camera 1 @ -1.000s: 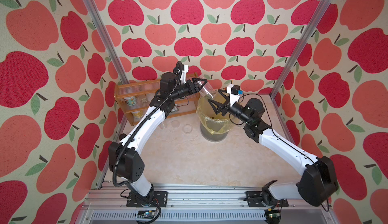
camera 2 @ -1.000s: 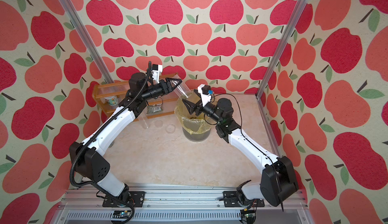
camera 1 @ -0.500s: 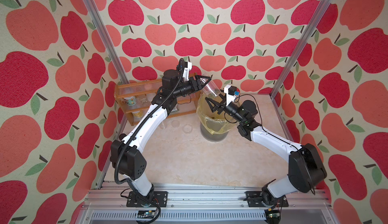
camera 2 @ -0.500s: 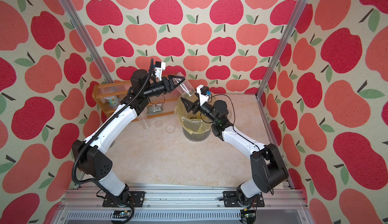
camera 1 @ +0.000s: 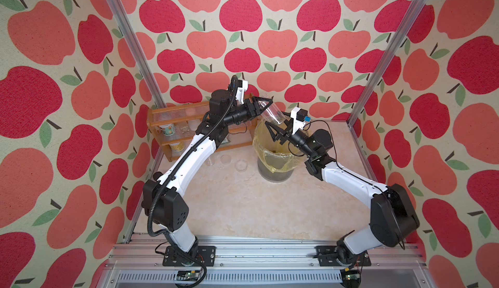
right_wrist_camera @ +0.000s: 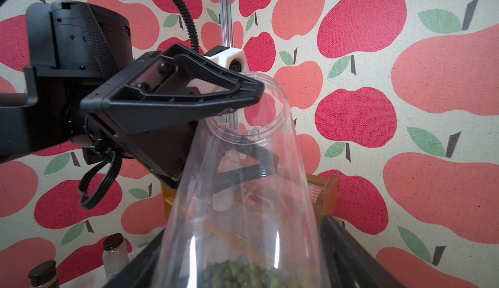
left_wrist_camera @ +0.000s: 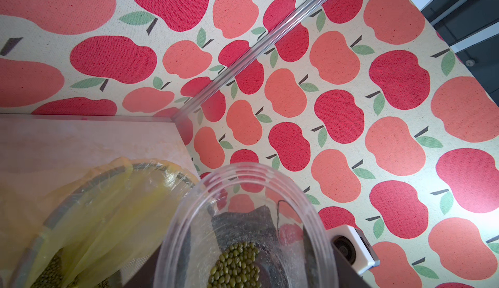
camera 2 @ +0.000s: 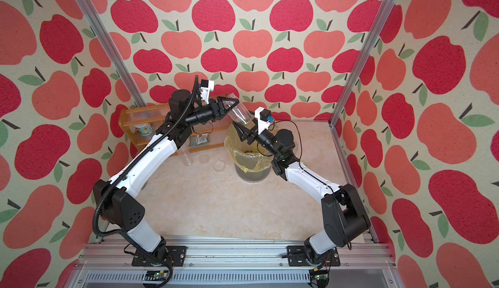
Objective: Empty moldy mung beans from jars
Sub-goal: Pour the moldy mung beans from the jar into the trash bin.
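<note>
Left gripper [camera 1: 266, 104] is clamped wide on the clear jar [camera 1: 272, 112] just under its open, threaded mouth. It holds the jar in the air over the back of the table [camera 1: 243, 208], in front of the wooden rack [camera 1: 178, 107]. Right gripper [camera 1: 276, 127] reaches up from the opposite side, jaws standing either side of the jar's closed base end. The right wrist view shows both fingers close along the wall, but whether they press on it I cannot tell. Directly beneath the two stands the bin [camera 1: 274, 174], lined with a yellow bag, with loose beans [left_wrist_camera: 51, 273] lying in its bottom. The coming move hangs on how the jar lies. Its long axis slants from the left gripper down toward the right one, mouth high and base low. So the mung beans [right_wrist_camera: 243, 273] sit heaped against the base, nearest the right gripper and farthest from the opening. By that, nothing pours until the base is swung above the mouth, and the right arm looks better placed to lift it. Beside the bin on the table lie two clear round lids [camera 1: 241, 165], well apart from both grippers.
</note>
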`<state>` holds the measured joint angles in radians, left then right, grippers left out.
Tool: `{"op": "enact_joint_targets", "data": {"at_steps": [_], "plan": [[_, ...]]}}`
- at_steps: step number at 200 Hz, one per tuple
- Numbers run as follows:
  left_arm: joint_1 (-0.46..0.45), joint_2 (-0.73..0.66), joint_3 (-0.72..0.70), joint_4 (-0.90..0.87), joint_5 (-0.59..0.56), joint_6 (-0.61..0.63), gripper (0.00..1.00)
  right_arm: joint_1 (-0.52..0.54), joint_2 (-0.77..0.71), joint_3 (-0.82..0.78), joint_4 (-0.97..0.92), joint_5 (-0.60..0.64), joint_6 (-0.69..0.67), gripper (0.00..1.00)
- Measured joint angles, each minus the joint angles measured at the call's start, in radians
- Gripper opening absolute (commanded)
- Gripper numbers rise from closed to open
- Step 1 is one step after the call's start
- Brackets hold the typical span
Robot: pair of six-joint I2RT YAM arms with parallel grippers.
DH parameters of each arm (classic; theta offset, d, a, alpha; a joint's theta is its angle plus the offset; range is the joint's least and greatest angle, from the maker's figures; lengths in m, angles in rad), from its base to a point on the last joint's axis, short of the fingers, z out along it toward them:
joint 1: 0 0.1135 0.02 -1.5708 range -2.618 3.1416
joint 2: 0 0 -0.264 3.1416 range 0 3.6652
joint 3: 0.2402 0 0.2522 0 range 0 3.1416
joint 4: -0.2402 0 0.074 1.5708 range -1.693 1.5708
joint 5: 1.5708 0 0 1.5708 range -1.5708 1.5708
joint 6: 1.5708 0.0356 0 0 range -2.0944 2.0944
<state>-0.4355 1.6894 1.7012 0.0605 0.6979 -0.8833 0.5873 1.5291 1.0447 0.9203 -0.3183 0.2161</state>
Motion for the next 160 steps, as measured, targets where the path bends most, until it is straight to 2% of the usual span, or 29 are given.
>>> {"op": "enact_joint_targets", "data": {"at_steps": [51,89,124,133,141,160], "plan": [[0.000,0.014,0.000,0.006,0.013,-0.025,0.47,0.000,0.000,0.012,0.000,-0.004,0.003,0.72],[0.002,0.014,-0.003,0.032,0.018,-0.047,0.49,0.000,0.000,0.021,-0.002,-0.003,0.000,0.56],[0.002,0.014,-0.003,0.034,0.018,-0.047,0.61,0.000,0.000,0.026,-0.011,-0.002,0.000,0.49],[0.003,0.015,-0.003,0.033,0.018,-0.047,0.66,0.000,-0.002,0.031,-0.026,-0.001,0.000,0.48],[0.003,0.016,-0.002,0.033,0.018,-0.047,0.76,0.000,-0.005,0.033,-0.040,0.000,0.000,0.47],[0.001,0.025,0.000,0.025,0.018,-0.037,0.82,0.000,-0.024,0.033,-0.087,0.020,0.003,0.46]]}}
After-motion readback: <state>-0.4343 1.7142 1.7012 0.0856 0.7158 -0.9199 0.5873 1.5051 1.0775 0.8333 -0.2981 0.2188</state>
